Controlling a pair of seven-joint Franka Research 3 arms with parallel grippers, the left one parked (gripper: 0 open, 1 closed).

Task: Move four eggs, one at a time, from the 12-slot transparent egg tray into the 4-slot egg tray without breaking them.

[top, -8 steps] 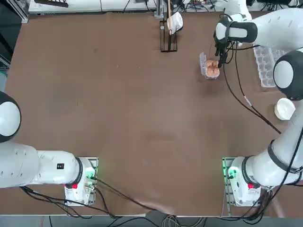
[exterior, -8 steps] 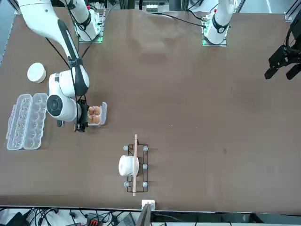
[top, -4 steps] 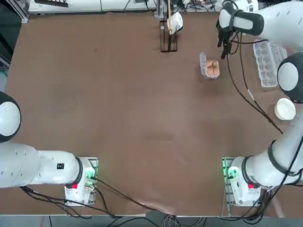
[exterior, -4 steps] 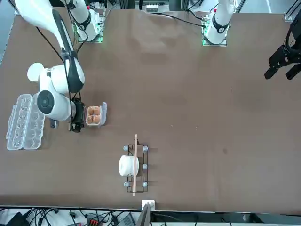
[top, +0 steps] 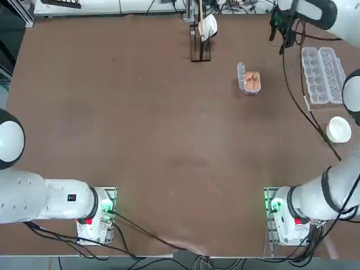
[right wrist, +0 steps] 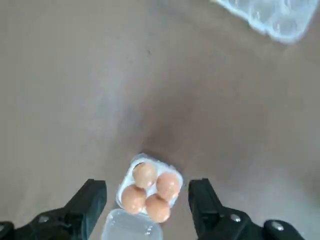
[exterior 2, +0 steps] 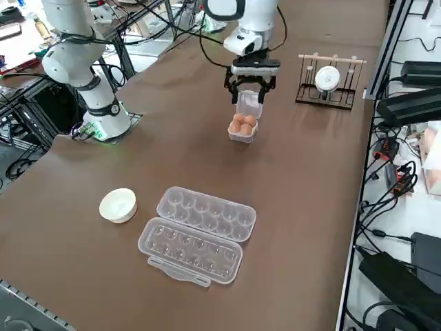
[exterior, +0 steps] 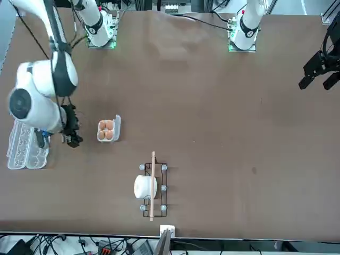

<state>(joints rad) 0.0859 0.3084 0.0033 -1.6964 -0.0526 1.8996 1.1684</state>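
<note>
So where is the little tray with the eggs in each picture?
Top view: the 4-slot egg tray sits right of centre, near the far edge.
Front view: left of centre.
Right side view: upper middle, below the right gripper.
Right wrist view: low centre.
Shared landmark: the 12-slot transparent egg tray.

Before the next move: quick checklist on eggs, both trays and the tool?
1. 4-slot egg tray full: ok, four eggs sit one per cup in the wrist view.
2. 12-slot transparent egg tray emptied: ok, no egg shows in its cups in the right side view.
3. Right tool free: ok, fingers wide apart, nothing between them.
4. Tool clear of the small tray: ok, raised above it, no contact.
5. Eggs unbroken: cannot tell for certain; no crack or spill shows.
6. Small tray's lid flap: open, standing behind the cups.
</note>
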